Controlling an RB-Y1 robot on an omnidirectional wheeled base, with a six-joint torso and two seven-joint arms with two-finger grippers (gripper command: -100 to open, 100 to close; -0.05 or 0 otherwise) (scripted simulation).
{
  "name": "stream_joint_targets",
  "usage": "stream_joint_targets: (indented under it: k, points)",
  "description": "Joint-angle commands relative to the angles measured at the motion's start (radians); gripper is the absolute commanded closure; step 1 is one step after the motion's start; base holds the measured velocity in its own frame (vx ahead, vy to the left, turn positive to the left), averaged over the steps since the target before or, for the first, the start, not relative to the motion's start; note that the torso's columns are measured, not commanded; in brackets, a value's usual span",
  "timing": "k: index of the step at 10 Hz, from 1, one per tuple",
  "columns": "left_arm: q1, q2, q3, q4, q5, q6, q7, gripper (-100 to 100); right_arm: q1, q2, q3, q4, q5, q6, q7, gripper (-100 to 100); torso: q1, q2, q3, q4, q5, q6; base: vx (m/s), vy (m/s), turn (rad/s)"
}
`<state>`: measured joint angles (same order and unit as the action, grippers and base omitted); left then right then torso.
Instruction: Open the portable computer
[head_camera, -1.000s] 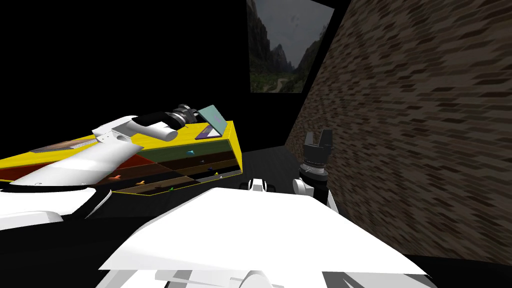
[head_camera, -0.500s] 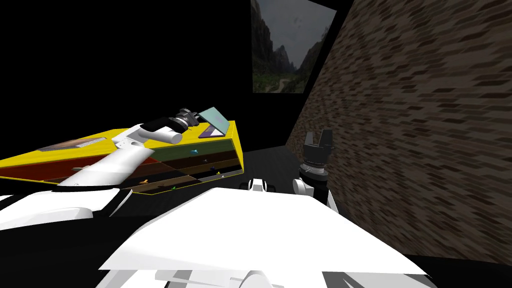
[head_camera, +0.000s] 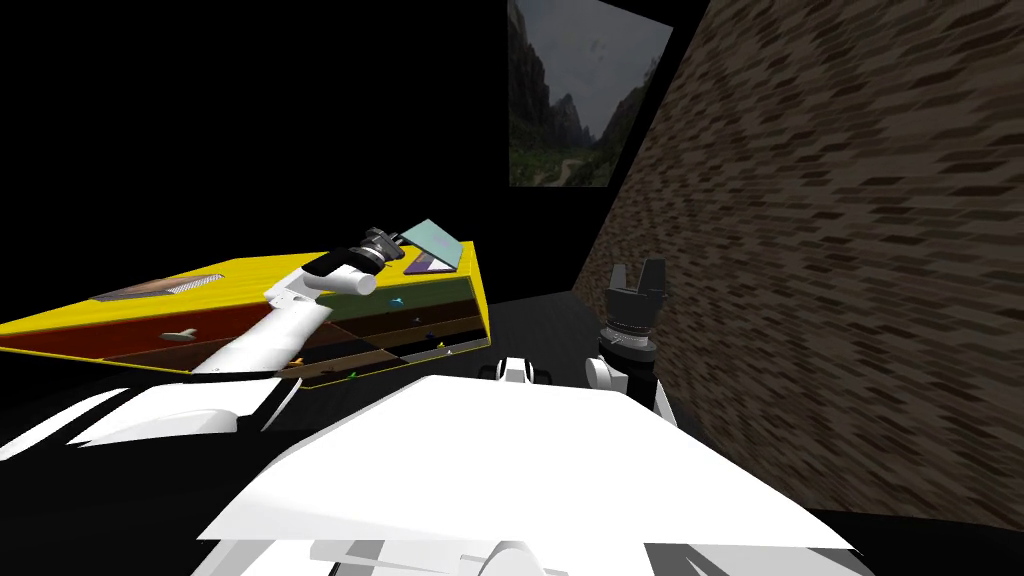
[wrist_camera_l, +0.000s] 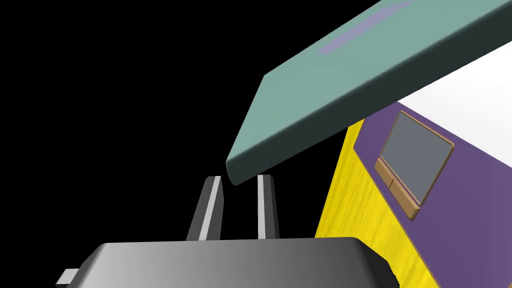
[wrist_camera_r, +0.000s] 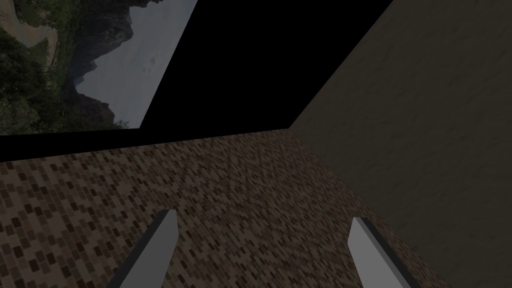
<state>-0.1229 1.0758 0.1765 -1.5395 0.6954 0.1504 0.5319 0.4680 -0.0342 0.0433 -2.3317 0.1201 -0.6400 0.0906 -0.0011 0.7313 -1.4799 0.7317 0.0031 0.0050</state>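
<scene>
The laptop sits at the far right end of a yellow-topped chest of drawers (head_camera: 250, 275). Its grey-green lid (head_camera: 435, 242) is partly raised over a purple base (head_camera: 425, 265). In the left wrist view the lid (wrist_camera_l: 350, 65) slants above the base (wrist_camera_l: 450, 200) with its grey trackpad. My left gripper (head_camera: 390, 243) is at the lid's near corner. There its fingers (wrist_camera_l: 212, 200) stand partly open, and the tips of the gripper (wrist_camera_l: 237, 185) meet that corner from below. My right gripper (head_camera: 638, 270) is held up by the brick wall, open and empty (wrist_camera_r: 262, 225).
A brown brick wall (head_camera: 850, 250) runs close along my right. A landscape picture (head_camera: 570, 100) hangs on the far wall. The chest's front (head_camera: 400, 310) has several dark drawers with small coloured handles. A black area lies beyond the chest.
My left arm has stretched farther forward along the chest, its elbow and shoulder swinging right. The gripper stays at the lid's corner. The right arm has not moved.
</scene>
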Motion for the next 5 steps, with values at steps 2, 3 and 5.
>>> stream_joint_targets:
  k: [2, 3, 5]
  points:
    - [-0.004, -0.066, 0.0, 0.027, 0.008, -0.036, 0.012, 100, 0.0, 0.0, 0.0, 0.0, 0.0, 0.0, 0.0, 0, -0.002, 0.003, 0.001, 0.004, -0.004, -0.002, -0.015, 0.047, 0.006]
    - [-0.006, -0.098, 0.0, 0.039, 0.012, -0.054, 0.017, 100, 0.0, 0.0, 0.0, 0.0, 0.0, 0.0, 0.0, 0, 0.0, 0.004, 0.002, 0.005, -0.003, -0.002, -0.022, 0.059, -0.013]
    - [-0.011, -0.154, 0.0, 0.063, 0.019, -0.088, 0.028, 100, 0.0, 0.0, 0.0, 0.0, 0.0, 0.0, 0.0, 0, 0.0, 0.004, 0.002, 0.004, -0.002, -0.002, -0.03, 0.06, -0.015]
